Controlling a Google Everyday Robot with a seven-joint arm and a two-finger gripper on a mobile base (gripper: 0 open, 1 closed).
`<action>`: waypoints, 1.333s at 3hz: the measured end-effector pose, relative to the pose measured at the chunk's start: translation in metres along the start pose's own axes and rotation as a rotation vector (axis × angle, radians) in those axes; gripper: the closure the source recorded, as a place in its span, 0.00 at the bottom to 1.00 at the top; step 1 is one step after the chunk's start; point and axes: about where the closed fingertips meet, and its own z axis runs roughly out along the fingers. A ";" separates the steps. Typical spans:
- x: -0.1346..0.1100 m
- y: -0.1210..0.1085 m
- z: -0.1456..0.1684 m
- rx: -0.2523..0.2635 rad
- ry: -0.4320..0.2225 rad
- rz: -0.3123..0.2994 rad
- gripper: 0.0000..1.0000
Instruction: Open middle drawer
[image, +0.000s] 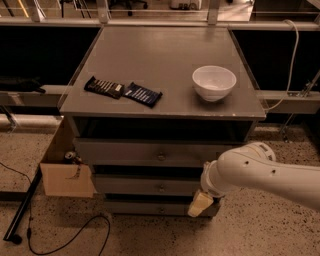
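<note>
1. you are looking at a grey drawer cabinet (165, 65) on a speckled floor, with dark shelving behind it. a white bowl (214, 82) and two dark snack bars (123, 91) lie on its top. a cardboard box (67, 176) sits against its left side.
2. the cabinet has three drawers in its front. the middle drawer (135, 186) is the one of medium height, between the taller top drawer (125, 152) and the slim bottom drawer (145, 207). it looks closed, roughly flush with the other two.
3. its small round knob (161, 188) sits at the centre of the front, and the front's long axis runs left to right.
4. the gripper (200, 204) hangs from the white arm (260, 172) at the cabinet's lower right, in front of the right end of the bottom drawer. you cannot tell from this view whether it is spread or closed up.
5. the key relation is that the knob lies up and to the left of the gripper, apart from it. i judge you must raise the gripper and shift it left to the knob, then pull straight out toward the camera.
</note>
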 end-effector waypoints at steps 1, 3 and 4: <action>0.012 0.004 0.028 -0.033 0.036 0.008 0.00; 0.042 0.004 0.081 -0.076 0.106 0.039 0.00; 0.045 0.006 0.095 -0.075 0.119 0.036 0.00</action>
